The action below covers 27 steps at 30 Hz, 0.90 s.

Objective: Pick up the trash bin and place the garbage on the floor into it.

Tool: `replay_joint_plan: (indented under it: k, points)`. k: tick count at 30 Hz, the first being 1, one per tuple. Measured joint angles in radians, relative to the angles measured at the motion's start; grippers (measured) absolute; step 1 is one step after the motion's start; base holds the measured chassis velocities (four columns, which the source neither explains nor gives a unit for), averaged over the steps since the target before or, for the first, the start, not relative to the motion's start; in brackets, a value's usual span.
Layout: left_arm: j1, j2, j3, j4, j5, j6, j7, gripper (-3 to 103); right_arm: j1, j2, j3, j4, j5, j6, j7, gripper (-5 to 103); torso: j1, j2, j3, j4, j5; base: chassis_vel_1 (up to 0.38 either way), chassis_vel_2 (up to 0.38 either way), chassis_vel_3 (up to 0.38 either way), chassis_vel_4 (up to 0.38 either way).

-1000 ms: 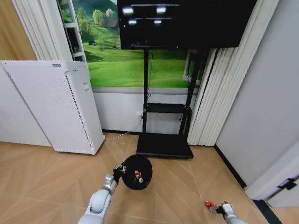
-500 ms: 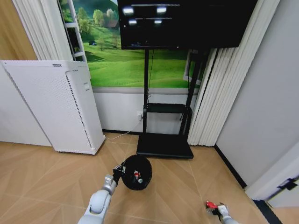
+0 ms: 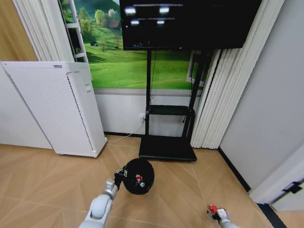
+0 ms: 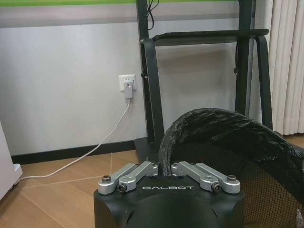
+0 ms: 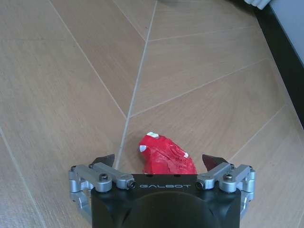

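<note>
On both wrist housings (image 4: pixel 168 199), raised "GALBOT" lettering (image 5: pixel 167 186).

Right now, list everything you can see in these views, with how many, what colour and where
trash bin: one, black, rim held by the left arm over the floor, with a red-and-white scrap inside.
wrapper: one, red and white, on the floor between the right end effector's open fingers.
floor: light brown herringbone wood.
air purifier: one, white, perforated, by the left wall.
TV: one, black, on a black stand ahead.
wall mural: one, green meadow, behind the TV.
curtains: white, right of the stand.
wall socket: one, white, with a plug and white cable.
left end effector: one, silver and black, shut on the bin's rim.
right end effector: one, silver and black, low at the wrapper.
</note>
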<state>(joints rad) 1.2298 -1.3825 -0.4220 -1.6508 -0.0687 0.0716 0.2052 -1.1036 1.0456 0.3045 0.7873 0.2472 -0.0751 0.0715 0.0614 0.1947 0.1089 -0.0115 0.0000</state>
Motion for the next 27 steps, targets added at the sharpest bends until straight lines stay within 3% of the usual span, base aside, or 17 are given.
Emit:
replay_joint_plan:
  k: [4, 12, 18, 21, 23, 27]
  points:
    - [0.000, -0.002, 0.000, 0.003, 0.001, -0.001, 0.000, 7, 0.018, 0.015, 0.004, -0.033, -0.008, 0.003, 0.002, 101, 0.000, 0.000, 0.000, 0.0000, 0.0000, 0.000, 0.000, 0.000, 0.000]
    - [0.003, 0.002, -0.002, 0.003, 0.001, -0.002, 0.001, 7, 0.034, 0.039, 0.009, -0.056, -0.020, 0.005, 0.004, 95, 0.000, 0.000, 0.000, 0.0001, 0.0000, 0.000, 0.000, 0.000, 0.000]
    - [0.002, 0.002, -0.002, 0.003, 0.000, -0.002, 0.002, 7, 0.039, 0.044, 0.016, -0.062, -0.023, 0.008, 0.005, 69, 0.000, 0.000, 0.000, -0.0001, -0.0003, 0.000, 0.000, 0.000, 0.000]
    - [0.002, 0.002, -0.002, 0.003, 0.000, -0.003, 0.002, 7, 0.041, 0.045, 0.016, -0.064, -0.023, 0.009, 0.006, 63, 0.000, 0.000, 0.000, -0.0001, -0.0003, 0.000, 0.000, 0.000, 0.000]
    - [0.001, 0.003, -0.003, 0.003, 0.000, -0.003, 0.002, 7, 0.045, 0.045, 0.017, -0.067, -0.023, 0.010, 0.006, 52, 0.000, 0.000, 0.000, -0.0001, -0.0005, 0.000, 0.000, 0.000, 0.000]
    - [0.001, 0.005, -0.004, 0.003, -0.001, -0.004, 0.002, 7, 0.046, 0.048, 0.018, -0.068, -0.024, 0.011, 0.008, 42, 0.000, 0.000, 0.000, -0.0001, -0.0004, 0.000, 0.000, 0.000, 0.000]
